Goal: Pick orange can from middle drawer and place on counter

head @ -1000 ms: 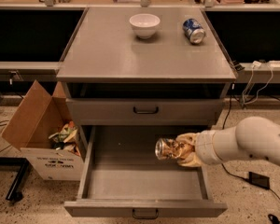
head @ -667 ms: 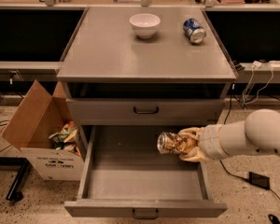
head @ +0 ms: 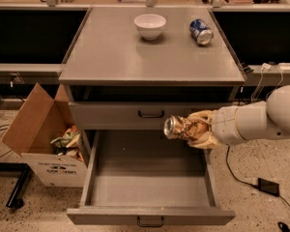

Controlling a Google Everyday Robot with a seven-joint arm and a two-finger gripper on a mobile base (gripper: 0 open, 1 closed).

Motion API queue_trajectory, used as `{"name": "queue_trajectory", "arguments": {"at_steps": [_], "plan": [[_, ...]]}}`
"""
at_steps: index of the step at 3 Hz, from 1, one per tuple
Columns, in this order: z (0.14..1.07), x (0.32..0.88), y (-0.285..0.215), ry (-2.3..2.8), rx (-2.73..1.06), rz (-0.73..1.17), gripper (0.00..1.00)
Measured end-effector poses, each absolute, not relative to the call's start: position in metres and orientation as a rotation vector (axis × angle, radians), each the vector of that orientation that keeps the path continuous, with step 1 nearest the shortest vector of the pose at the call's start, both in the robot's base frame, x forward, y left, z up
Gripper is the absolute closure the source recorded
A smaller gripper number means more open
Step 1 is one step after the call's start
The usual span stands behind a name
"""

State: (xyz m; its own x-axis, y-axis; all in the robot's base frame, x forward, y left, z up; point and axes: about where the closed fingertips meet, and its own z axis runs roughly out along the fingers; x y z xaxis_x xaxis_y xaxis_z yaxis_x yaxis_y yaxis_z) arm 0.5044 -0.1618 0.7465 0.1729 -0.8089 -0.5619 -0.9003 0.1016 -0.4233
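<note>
My gripper (head: 195, 129) is shut on the orange can (head: 180, 127) and holds it on its side, silver end to the left, in the air above the right part of the open middle drawer (head: 150, 178). The can hangs in front of the shut drawer front above, below the level of the counter (head: 150, 52). My white arm (head: 261, 120) comes in from the right. The drawer's tray is pulled far out toward me, with its small dark handle at the bottom edge.
A white bowl (head: 150, 25) and a blue and white can (head: 201, 31) lying on its side sit at the back of the counter. An open cardboard box (head: 48, 139) with crumpled wrappers stands on the floor left of the cabinet. Cables run along the floor at the right.
My gripper has lifted the orange can up and slightly right, from inside the drawer to above its tray. Nothing else has moved.
</note>
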Motion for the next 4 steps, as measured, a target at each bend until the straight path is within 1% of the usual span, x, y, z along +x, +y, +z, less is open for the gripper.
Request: {"name": "queue_trajectory", "arguments": {"at_steps": [1,3,4], "plan": [[0.768,0.521,-0.164,1.622,-1.689,0.143,1.00],[0.843,0.578,-0.180,1.711,-1.587,0.076,1.00],[0.861,0.611,-0.186,1.745,-1.529,0.106,1.00]]}}
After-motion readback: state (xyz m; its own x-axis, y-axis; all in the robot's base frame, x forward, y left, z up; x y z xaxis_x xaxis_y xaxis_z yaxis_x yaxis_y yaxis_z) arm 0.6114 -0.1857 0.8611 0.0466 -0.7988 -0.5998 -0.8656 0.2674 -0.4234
